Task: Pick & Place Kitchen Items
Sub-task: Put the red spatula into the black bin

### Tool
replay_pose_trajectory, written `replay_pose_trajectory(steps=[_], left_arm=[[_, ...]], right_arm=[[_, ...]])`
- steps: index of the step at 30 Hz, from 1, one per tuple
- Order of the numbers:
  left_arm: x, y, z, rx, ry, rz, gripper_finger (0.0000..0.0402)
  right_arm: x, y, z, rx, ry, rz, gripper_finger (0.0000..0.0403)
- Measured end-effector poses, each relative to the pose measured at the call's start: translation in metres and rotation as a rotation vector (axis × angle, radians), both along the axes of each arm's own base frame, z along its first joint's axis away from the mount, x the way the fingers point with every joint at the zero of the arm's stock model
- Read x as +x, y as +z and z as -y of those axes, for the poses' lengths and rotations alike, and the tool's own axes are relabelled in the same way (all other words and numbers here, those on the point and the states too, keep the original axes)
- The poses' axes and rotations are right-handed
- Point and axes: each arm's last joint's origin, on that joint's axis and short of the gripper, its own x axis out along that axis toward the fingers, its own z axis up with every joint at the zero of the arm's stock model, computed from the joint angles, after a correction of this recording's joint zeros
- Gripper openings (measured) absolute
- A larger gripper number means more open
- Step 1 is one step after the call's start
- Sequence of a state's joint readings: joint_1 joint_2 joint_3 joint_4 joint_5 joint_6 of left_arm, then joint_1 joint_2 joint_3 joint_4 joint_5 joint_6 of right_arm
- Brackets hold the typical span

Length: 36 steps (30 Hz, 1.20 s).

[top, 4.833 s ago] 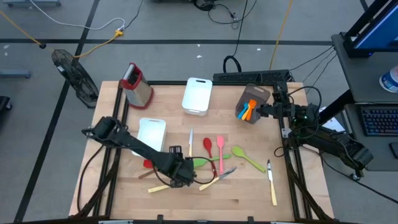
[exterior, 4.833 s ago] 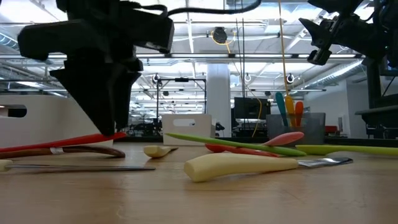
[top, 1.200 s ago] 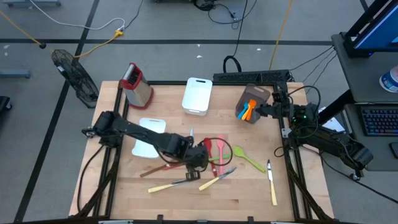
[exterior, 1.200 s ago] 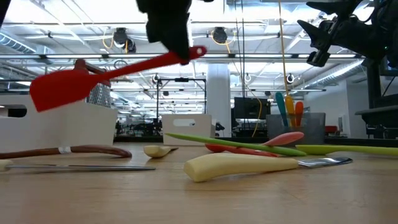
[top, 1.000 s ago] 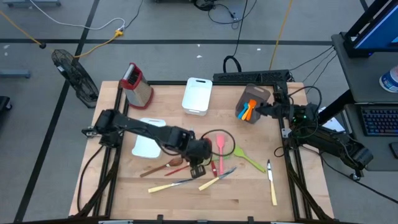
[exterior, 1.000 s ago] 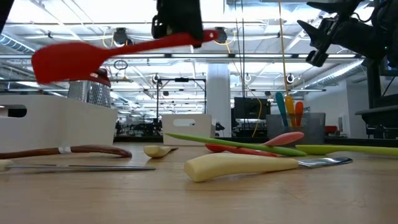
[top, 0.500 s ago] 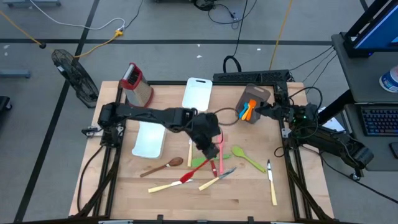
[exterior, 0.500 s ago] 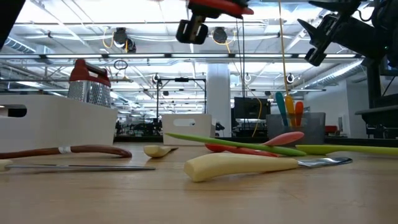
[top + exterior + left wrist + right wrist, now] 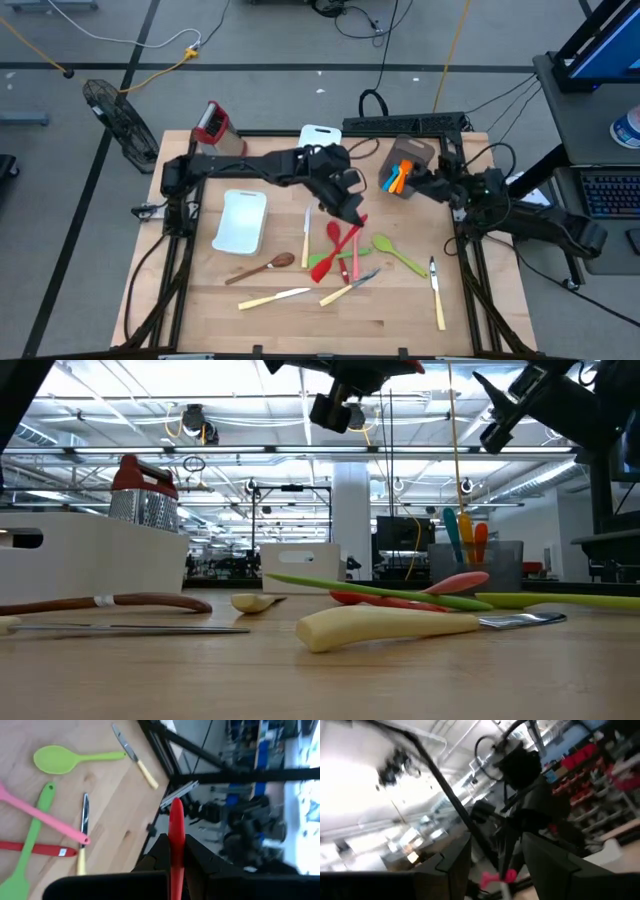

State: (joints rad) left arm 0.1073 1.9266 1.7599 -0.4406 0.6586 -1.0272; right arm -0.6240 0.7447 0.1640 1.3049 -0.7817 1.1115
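Red spatula: held aloft over the tabletop centre, handle end clamped in the left jaws, blade free and about level, high above the loose utensils. In the left wrist view the red handle runs straight out between the two dark fingers.

Left gripper: jaws together on the spatula; arm reaches across from the left edge, roughly midway between the white tub and the brown holder.

Right gripper: jaws apart, empty, beside the holder at the right rear.

Holder: already carries orange and blue utensils; likely destination, a judgement only.

Loose items below: pink spoon, green spatula, lime spoon, wooden spoon, cream-handled knives.

Risks:
- Grip sits far toward one end; the long free blade may swing or twist in the jaws during travel and slip out.
- Blade, if lowered here, may brush the pink spoon or green spatula and scatter them.
- Holder mouth is narrow and partly full; a tilted entry could catch the rim, tip the holder, or knock the utensils inside.
- Right gripper waits close to the holder; the two arms could meet if the left one comes in there.
- Early release drops the spatula onto the pile.
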Motion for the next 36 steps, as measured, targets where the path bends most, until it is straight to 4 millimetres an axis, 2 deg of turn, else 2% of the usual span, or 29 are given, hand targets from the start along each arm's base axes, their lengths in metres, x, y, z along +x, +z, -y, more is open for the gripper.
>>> replay_pose_trajectory(steps=[10, 17, 23, 31, 36], left_arm=[[-0.004, 0.0, -0.031, -0.138, 0.089, -0.073, 0.0014], [-0.009, 0.001, -0.057, -0.256, 0.141, -0.126, 0.0014], [-0.006, -0.01, -0.078, -0.379, 0.196, -0.189, 0.0014], [0.001, -0.021, -0.089, -0.492, 0.218, -0.239, 0.0014], [0.004, -0.024, -0.09, -0.521, 0.234, -0.25, 0.0014]], right_arm=[[0.028, 0.019, -0.003, -0.334, -0.064, -0.081, 0.0169], [0.031, 0.037, -0.002, -0.511, -0.175, -0.001, 0.0169], [0.032, 0.047, -0.003, -0.649, -0.179, 0.041, 0.0169], [0.044, 0.051, 0.003, -0.893, -0.202, -0.005, 0.0169], [0.055, 0.052, 0.001, -0.981, -0.203, 0.003, 0.0169]])
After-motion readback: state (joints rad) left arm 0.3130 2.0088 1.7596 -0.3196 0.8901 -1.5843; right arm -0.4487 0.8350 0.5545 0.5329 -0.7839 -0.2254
